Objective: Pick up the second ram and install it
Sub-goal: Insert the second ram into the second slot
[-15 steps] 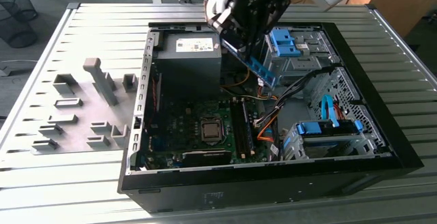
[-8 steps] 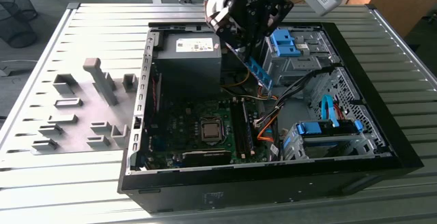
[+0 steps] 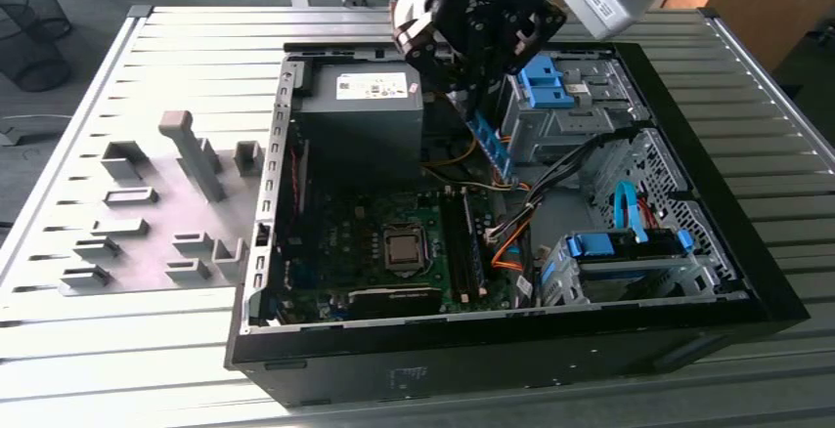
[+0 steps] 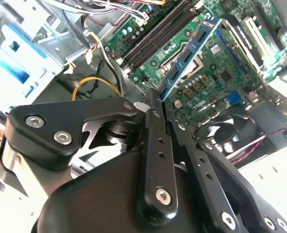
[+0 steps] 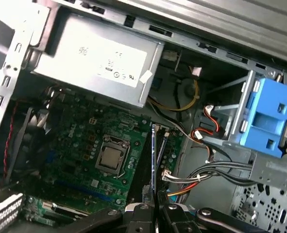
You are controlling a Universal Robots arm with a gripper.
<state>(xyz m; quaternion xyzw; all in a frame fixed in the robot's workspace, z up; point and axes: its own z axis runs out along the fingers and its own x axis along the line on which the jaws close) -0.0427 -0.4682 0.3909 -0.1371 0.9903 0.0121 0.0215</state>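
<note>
Grey slatted metal forms the worktop (image 3: 156,350), and on it lies an open black computer case (image 3: 730,242) with its side panel off. Beside the case, toward the exterior view's left, we note a flat plate of grey fixture blocks (image 3: 144,223).

The pincer (image 3: 472,62) hangs over the case's far end, near the power supply (image 3: 359,106) and the blue drive-bay clips (image 3: 549,81). It is clenched on the second ram (image 3: 490,145), which hangs down from the fingers into the case interior, above the motherboard (image 3: 378,223) and not seated. In the second wrist view the stick (image 4: 189,53) extends away from the closed fingers (image 4: 155,104), gripped at one end by its flat faces, with dark chips visible along its length. In the first wrist view we see the stick edge-on (image 5: 154,160), at an angle to the memory slots (image 5: 163,150) beside the processor socket (image 5: 111,158). Whether its lower edge touches a slot, we cannot tell.

Handling assessment: we judge the module light, thin and stiff, but fragile; its board could flex or crack under sideways load, and the contact edge should stay untouched. Holding by the flat faces near the upper edge appears sound. Loose cables (image 3: 509,228) lie near the slots and could snag.
</note>
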